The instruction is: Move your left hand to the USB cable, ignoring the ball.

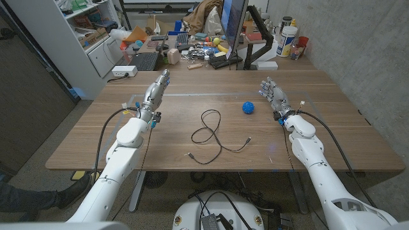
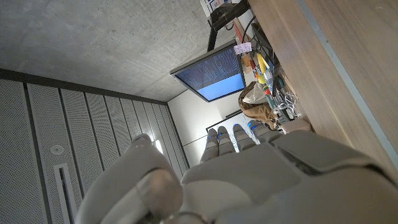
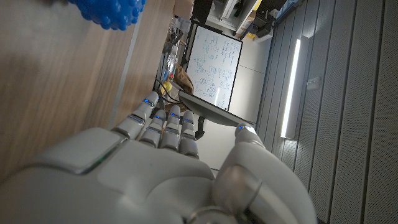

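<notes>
Left hand (image 1: 155, 93) open, fingers straight, empty, well apart from USB cable (image 1: 213, 135); should swing inward toward cable loop, avoiding ball (image 1: 248, 107).

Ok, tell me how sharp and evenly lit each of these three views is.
Head view: even, soft light, the USB cable and blue ball sharp, faint shadows. Left wrist view: the left hand is close and soft-edged, the monitor glows brightly. Right wrist view: the ball is cropped and slightly blurred; a ceiling light strip glares.
</notes>
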Robot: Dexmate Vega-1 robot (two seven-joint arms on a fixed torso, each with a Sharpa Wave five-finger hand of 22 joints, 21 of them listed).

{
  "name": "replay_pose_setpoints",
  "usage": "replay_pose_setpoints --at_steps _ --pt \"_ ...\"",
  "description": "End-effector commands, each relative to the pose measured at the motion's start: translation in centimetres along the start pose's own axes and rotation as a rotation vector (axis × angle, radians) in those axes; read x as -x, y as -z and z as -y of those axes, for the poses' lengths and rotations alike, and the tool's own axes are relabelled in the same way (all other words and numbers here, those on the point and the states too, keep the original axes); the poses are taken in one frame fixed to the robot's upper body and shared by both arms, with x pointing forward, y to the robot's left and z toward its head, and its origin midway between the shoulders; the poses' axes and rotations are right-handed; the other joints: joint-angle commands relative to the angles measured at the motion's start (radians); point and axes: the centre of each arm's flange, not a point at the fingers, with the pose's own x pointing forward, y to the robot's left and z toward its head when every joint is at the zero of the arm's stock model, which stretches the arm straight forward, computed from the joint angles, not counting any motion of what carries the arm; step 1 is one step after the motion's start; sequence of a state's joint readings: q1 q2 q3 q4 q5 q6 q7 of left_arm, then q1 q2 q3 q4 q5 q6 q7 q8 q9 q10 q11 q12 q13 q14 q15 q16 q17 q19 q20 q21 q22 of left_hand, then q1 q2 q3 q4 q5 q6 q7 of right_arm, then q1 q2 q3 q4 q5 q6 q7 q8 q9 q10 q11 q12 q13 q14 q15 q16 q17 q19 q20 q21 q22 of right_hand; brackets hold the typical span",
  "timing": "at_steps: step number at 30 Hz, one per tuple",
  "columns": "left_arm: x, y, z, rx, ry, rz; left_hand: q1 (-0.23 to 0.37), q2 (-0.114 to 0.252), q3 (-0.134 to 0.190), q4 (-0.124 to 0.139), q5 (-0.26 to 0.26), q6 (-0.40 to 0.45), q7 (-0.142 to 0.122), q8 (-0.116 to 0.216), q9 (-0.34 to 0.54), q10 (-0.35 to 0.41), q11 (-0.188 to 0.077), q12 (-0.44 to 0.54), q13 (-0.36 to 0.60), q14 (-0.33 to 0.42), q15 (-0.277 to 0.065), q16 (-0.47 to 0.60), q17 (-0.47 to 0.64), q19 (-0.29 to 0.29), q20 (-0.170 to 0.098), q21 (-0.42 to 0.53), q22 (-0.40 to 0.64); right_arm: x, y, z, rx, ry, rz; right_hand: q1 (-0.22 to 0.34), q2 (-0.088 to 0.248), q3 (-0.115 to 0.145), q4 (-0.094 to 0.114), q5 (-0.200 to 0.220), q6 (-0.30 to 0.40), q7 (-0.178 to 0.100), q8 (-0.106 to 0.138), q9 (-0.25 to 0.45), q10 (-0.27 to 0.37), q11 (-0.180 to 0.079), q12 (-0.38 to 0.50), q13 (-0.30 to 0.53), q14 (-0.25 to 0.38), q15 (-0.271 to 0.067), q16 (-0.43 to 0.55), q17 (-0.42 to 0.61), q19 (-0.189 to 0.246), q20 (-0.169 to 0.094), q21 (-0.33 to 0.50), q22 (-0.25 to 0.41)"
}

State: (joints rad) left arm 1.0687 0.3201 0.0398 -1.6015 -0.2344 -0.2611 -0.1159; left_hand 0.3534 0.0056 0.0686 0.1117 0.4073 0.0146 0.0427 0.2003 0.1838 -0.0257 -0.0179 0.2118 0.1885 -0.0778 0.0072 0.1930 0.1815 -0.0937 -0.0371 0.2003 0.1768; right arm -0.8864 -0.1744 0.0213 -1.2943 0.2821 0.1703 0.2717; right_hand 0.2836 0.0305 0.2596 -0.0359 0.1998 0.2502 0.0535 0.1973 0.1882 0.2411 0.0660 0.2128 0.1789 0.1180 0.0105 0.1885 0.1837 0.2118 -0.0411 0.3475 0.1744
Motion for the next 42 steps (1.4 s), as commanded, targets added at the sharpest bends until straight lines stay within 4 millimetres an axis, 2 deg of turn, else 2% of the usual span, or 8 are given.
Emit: replay_pose_setpoints --at_steps 1,42 --pt "0.3 -0.9 0.5 -0.020 0.016 0.024 0.010 -0.001 -0.004 -0.002 0.006 0.007 0.003 0.009 0.002 0.002 -0.006 0.003 0.002 0.005 -0.003 0.002 0.003 0.001 0.002 0.004 0.004 -0.5 -0.3 0.0 -0.002 -0.008 0.013 0.002 0.007 0.003 -0.004 0.005 0.008 0.001 0.000 0.002 0.012 0.000 0.001 0.005 0.011 0.001 0.001 0.001 0.007 -0.014 -0.003 0.003" --pt "1.0 -3.0 2.3 -0.072 0.112 0.077 0.021 0.006 -0.008 -0.007 0.005 0.018 0.004 0.008 0.002 0.008 -0.005 0.000 0.002 0.010 -0.006 0.000 0.003 0.000 0.006 0.002 0.004 -0.6 -0.5 -0.2 -0.004 0.003 0.026 0.000 0.010 0.000 -0.009 0.005 0.008 -0.001 -0.001 0.002 0.013 -0.001 -0.001 0.005 0.014 0.003 0.001 0.001 0.014 -0.014 -0.022 0.004"
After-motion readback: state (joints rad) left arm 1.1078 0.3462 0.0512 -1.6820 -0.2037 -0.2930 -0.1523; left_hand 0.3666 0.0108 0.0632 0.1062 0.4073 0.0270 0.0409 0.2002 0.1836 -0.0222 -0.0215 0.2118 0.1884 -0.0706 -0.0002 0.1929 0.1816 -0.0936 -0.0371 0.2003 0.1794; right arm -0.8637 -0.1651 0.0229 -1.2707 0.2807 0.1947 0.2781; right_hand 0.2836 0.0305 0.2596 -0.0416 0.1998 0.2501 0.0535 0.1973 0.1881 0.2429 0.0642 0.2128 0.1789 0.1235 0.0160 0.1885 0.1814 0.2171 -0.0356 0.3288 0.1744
